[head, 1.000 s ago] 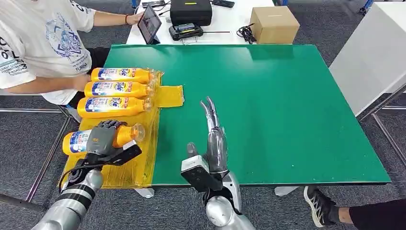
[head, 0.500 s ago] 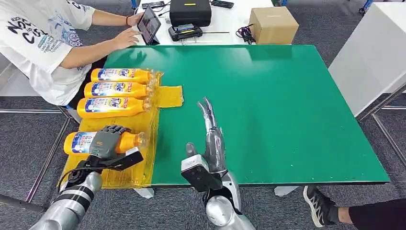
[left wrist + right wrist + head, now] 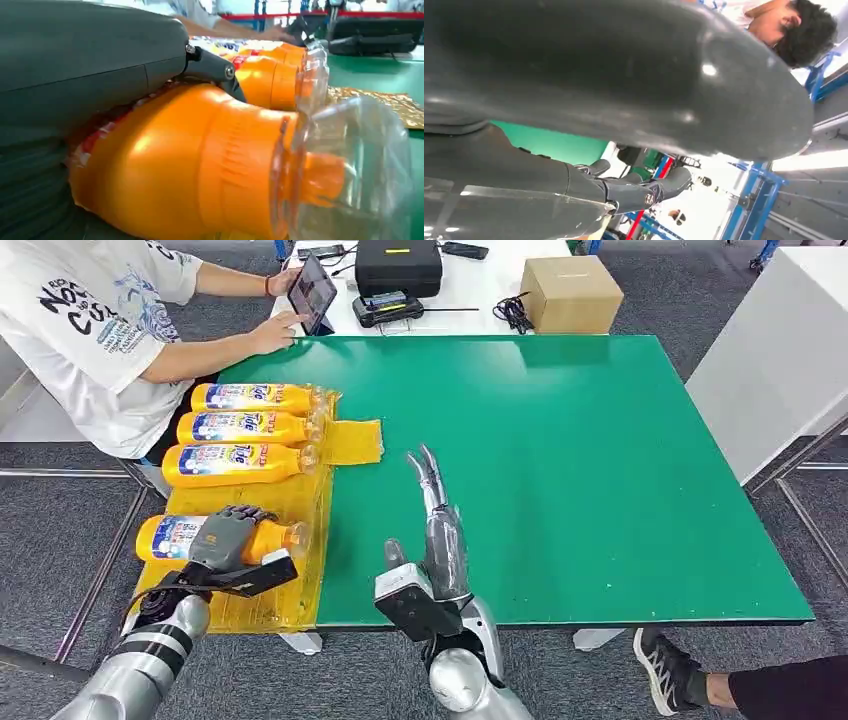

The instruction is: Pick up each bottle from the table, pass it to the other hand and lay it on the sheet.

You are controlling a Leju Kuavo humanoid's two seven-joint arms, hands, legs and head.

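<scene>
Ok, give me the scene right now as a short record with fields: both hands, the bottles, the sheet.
left hand: fingers wrapped over the nearest orange plastic bottle, which lies on the sheet
right hand: above the green table, fingers straight, holding nothing
other bottles: three orange bottles lying side by side, caps toward the table's middle
yellow crinkled sheet: at the table's left edge
person: seated at the far left, hand at a tablet
</scene>
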